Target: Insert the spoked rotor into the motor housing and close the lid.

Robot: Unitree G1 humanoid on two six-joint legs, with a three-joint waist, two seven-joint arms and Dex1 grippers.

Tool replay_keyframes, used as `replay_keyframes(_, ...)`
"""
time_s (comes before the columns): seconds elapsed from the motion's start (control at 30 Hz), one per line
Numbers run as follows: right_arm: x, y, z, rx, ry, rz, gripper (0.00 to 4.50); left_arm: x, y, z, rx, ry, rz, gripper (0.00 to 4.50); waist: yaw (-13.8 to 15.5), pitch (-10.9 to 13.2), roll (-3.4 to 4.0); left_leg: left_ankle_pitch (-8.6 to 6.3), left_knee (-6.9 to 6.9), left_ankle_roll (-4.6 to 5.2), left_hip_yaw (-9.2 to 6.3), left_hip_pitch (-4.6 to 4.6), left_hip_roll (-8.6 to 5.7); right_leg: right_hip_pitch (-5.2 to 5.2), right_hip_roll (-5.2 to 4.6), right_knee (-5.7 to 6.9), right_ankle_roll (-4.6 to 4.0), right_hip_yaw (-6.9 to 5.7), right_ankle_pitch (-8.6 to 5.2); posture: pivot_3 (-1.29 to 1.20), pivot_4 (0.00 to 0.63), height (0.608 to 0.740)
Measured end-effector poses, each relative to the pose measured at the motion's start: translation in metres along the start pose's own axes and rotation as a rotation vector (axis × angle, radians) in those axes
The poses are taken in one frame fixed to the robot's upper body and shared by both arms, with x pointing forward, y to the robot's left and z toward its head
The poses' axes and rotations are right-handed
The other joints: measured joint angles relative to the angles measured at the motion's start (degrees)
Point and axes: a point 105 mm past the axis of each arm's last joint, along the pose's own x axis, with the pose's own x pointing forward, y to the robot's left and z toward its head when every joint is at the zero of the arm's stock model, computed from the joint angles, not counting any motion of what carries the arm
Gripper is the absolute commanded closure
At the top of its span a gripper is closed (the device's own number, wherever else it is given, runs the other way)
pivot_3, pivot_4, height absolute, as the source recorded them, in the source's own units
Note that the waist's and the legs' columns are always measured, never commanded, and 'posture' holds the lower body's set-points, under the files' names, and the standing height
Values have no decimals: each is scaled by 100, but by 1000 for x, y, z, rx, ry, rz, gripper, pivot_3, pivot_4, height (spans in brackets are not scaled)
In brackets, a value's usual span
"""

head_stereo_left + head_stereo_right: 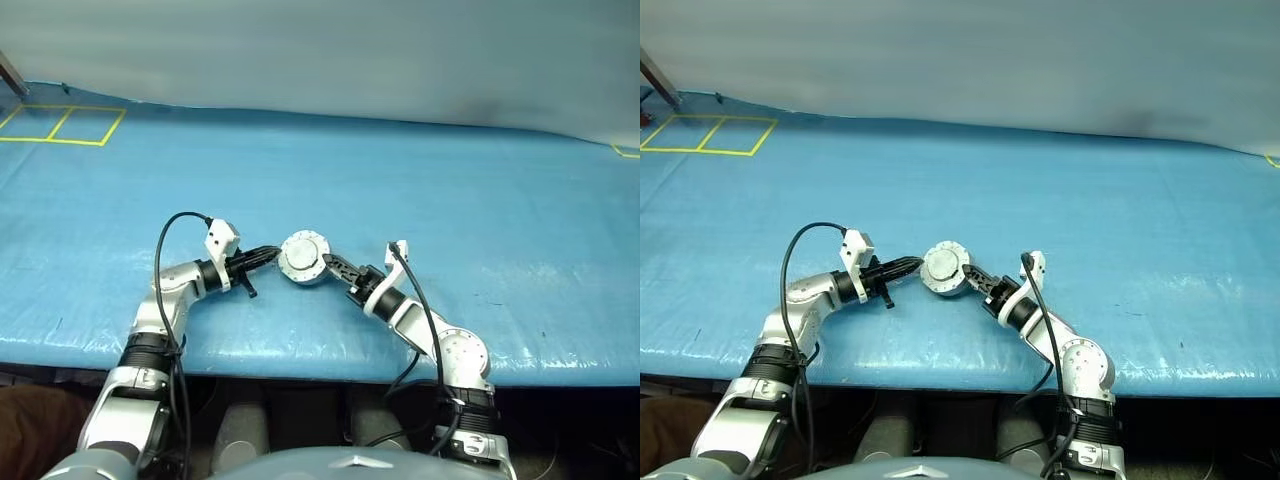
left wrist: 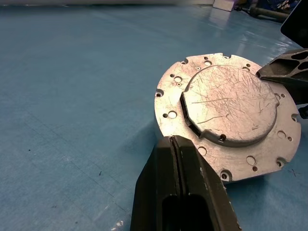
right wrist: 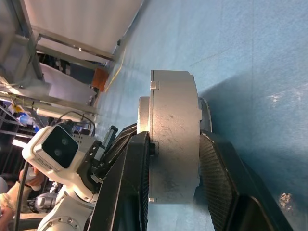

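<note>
The motor housing point(image 1: 303, 258) is a short round grey metal body near the table's front edge, between my two grippers. The lid point(image 2: 226, 103), plain scratched grey face out, sits on it and covers the inside. The spoked rotor is hidden. My right gripper point(image 3: 175, 137) is shut on the motor housing, one finger on the lid face and the other finger point(image 3: 216, 168) on the opposite face. I cannot tell whether the housing touches the table. My left gripper point(image 2: 173, 139) is shut on nothing, its tip at the housing's rim on the side away from the right gripper.
A blue cover point(image 1: 450, 180) spreads over the table, whose front edge point(image 1: 320, 365) runs beneath my arms. Yellow tape squares point(image 1: 60, 125) mark the far left corner. A white wall rises behind the table.
</note>
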Motion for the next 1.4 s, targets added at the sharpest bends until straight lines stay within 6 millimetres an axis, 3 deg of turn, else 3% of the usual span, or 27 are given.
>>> replay_keyframes(0.3, -18, -14, 34, 167, -203, -33, 3326, -8, -2, 26, -306, -229, 19, 4500, -20, 7, 7, 0, 1, 1, -3, -34, -2, -28, 2, -5, 10, 1, 12, 0, 150, 740)
replay_keyframes(0.53, -20, -11, 51, 221, -292, -24, 3326, 6, -21, 32, -521, -371, -34, 2220, -57, 16, 20, 1, 9, 1, -5, -38, -3, -30, 4, -5, 16, 2, 16, 0, 150, 740)
replay_keyframes(0.73, -14, 22, 67, 187, -329, 80, 3326, 19, -37, 34, -698, -412, -95, 196, -86, 17, 23, 1, 9, 2, -12, -41, -4, -30, 8, -6, 24, 2, 20, 0, 150, 740)
replay_keyframes(0.77, -13, 27, 68, 185, -332, 95, 3326, 21, -40, 35, -729, -411, -115, 57, -87, 17, 23, 1, 9, 2, -12, -42, -4, -30, 8, -6, 24, 2, 20, 0, 150, 740)
replay_keyframes(1.07, -10, 47, 70, 175, -324, 151, 3326, 33, -64, 36, -1035, -401, -266, 57, -88, 18, 23, 1, 13, 2, -15, -44, -6, -30, 8, -7, 21, 1, 18, 0, 150, 740)
replay_keyframes(1.4, -2, 65, 54, 125, -249, 195, 3326, 48, -53, 48, -1161, -468, -270, 57, -82, 18, 22, 1, 18, 3, -17, -51, -9, -30, 9, -10, 12, 1, 25, 0, 150, 740)
